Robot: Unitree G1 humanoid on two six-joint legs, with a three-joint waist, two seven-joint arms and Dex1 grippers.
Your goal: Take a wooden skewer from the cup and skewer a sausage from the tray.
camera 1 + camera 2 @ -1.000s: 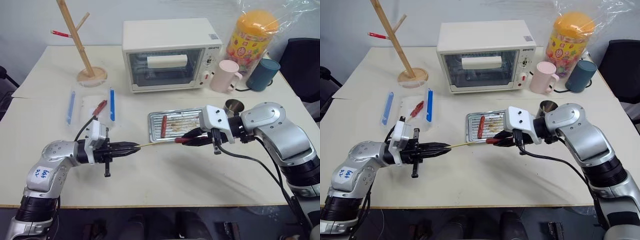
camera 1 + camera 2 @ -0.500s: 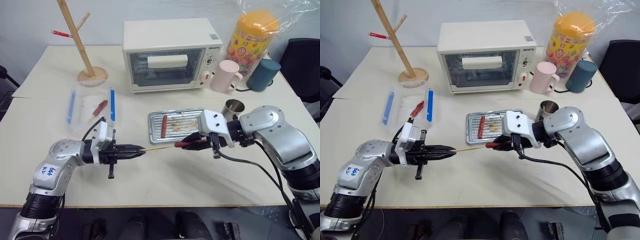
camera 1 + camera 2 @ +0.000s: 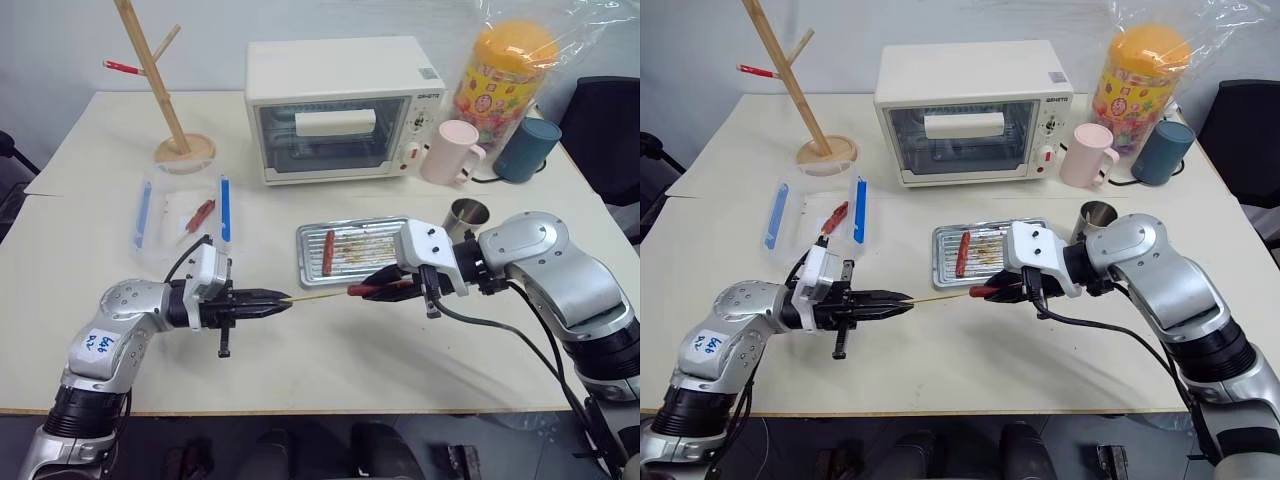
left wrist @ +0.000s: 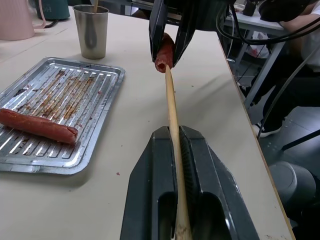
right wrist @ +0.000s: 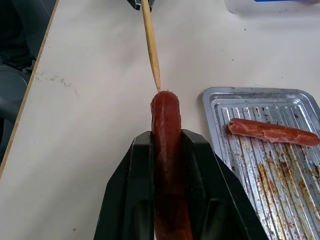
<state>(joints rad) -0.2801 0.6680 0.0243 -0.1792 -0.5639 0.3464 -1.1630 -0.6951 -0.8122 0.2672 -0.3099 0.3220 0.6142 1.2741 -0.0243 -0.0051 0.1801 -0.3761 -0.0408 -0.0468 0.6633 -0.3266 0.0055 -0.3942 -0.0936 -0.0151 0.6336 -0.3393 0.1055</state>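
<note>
My left gripper (image 3: 284,297) is shut on a wooden skewer (image 3: 316,295) that points level toward my right gripper (image 3: 356,290). That gripper is shut on a reddish-brown sausage (image 5: 166,145), held just in front of the tray (image 3: 310,267). The skewer's pointed tip (image 5: 158,89) touches the sausage's end, as the left wrist view also shows at the sausage (image 4: 163,54). A second sausage (image 3: 327,252) lies on the left part of the tray. The steel cup (image 3: 466,216) stands right of the tray, behind my right arm.
A white toaster oven (image 3: 344,108) sits behind the tray. A pink mug (image 3: 449,151), a dark teal mug (image 3: 526,149) and a wrapped orange jar (image 3: 500,72) stand at the back right. A wooden branched stand (image 3: 160,90) and a clear blue-edged container (image 3: 182,213) are at the left.
Over the last second the two grippers came slightly closer together, with the skewer's tip already at the sausage's end. In the last half second nothing visibly moved.
</note>
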